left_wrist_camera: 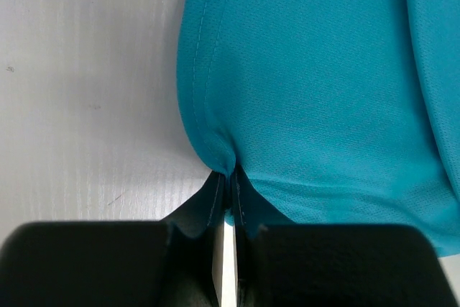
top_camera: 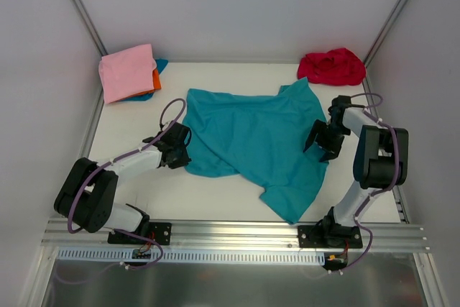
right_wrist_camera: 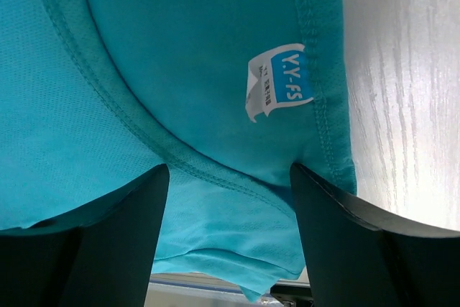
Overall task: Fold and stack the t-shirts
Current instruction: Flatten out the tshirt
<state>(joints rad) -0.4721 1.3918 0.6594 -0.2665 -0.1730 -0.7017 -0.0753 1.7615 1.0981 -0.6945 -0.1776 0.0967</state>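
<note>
A teal t-shirt (top_camera: pixel 259 141) lies spread and rumpled across the middle of the table. My left gripper (top_camera: pixel 185 152) is shut on the shirt's left edge; in the left wrist view the fingers (left_wrist_camera: pixel 215 199) pinch a fold of teal cloth (left_wrist_camera: pixel 316 91). My right gripper (top_camera: pixel 317 144) is at the shirt's right side, near the neck. Its jaws (right_wrist_camera: pixel 228 170) stand open, straddling the collar seam just below the white neck label (right_wrist_camera: pixel 279 80), without pressing the cloth (right_wrist_camera: pixel 180 48). A crumpled red t-shirt (top_camera: pixel 332 67) lies at the back right.
At the back left a folded pink t-shirt (top_camera: pixel 128 71) tops a stack, with orange (top_camera: pixel 156 79) and blue (top_camera: pixel 144 96) cloth showing under it. White enclosure walls close in the table (top_camera: pixel 215 192); a metal rail (top_camera: pixel 237 234) runs along the near edge.
</note>
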